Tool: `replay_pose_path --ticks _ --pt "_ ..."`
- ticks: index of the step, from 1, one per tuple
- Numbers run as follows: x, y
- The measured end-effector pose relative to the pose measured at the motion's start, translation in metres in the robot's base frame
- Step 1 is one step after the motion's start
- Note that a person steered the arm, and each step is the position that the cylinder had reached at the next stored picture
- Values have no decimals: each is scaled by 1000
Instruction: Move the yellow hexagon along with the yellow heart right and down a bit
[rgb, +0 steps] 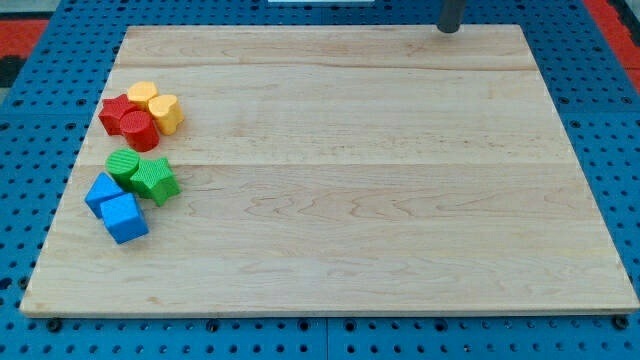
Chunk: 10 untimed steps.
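The yellow hexagon (142, 95) lies near the board's left edge, at the top of a cluster. The yellow heart (167, 113) touches it on its lower right. Both sit against a red star (114, 113) and a red cylinder (139, 131). My tip (448, 31) rests at the board's top edge, right of centre, far from all the blocks. Only the lower end of the rod shows.
Below the red blocks lie a green cylinder (123, 165) and a green star (156, 181), then two blue blocks: one (101, 191) at the left and a cube (125, 218) below it. The wooden board (360, 200) sits on a blue pegboard.
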<state>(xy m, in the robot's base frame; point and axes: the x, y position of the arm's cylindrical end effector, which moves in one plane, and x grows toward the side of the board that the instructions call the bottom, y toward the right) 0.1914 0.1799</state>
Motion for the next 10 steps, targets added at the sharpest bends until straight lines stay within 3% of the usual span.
replay_pose_path --ticks 5,6,9,10 --pt "9 18" --pt "9 -39" --pt "118 -164" --pt "100 -219"
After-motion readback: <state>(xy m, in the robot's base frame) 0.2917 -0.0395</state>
